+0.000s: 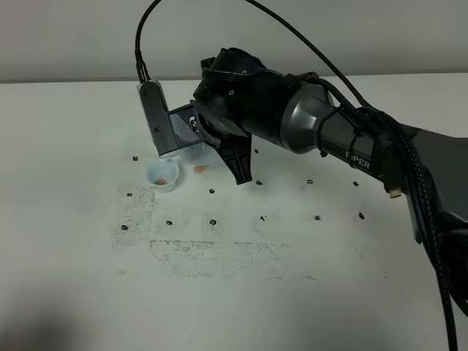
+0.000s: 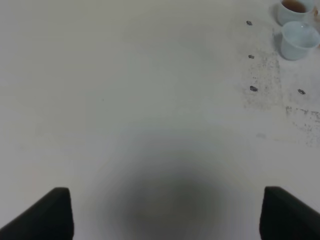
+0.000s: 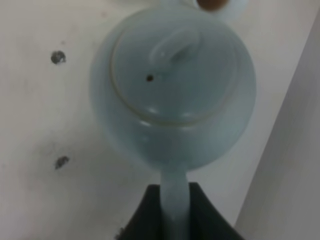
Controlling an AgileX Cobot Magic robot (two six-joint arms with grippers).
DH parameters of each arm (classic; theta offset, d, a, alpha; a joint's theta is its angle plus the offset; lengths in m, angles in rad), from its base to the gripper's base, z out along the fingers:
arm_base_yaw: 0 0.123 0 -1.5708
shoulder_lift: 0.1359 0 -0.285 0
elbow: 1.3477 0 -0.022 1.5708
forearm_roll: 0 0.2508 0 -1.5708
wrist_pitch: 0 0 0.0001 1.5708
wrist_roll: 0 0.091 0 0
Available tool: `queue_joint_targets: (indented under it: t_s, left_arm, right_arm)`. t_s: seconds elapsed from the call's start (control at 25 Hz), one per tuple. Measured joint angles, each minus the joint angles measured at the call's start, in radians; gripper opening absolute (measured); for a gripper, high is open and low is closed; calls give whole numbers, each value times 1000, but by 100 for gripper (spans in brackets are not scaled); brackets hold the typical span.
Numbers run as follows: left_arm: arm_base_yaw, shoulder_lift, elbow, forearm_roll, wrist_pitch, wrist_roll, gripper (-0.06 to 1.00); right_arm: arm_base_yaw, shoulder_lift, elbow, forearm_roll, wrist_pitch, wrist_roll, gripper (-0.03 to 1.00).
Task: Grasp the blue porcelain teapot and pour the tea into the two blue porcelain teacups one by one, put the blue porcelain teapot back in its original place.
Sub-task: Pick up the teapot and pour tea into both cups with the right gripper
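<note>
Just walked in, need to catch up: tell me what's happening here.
The right claw is shut on the handle of the blue porcelain teapot, holding it near the two teacups. One teacup holds brown tea; the other teacup holds just a little. The left claw is open, away from them, holding nothing.

The right arm [image 1: 329,131] stretches in from the right past the middle, wrist rolled over; the right tool [image 3: 175,195] is clamped on the blue porcelain teapot [image 3: 172,95] (by its loop handle). The left tool [image 2: 167,215] hangs, jaws wide apart.
</note>
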Motion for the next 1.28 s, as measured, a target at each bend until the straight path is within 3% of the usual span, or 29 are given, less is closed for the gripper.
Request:
queue_joint_targets:
  t_s: [1.28]
  left_arm:
    - [0,0,0,0,0,0,72]
  right_arm:
    - [13,0,0,-80,-4,24,5]
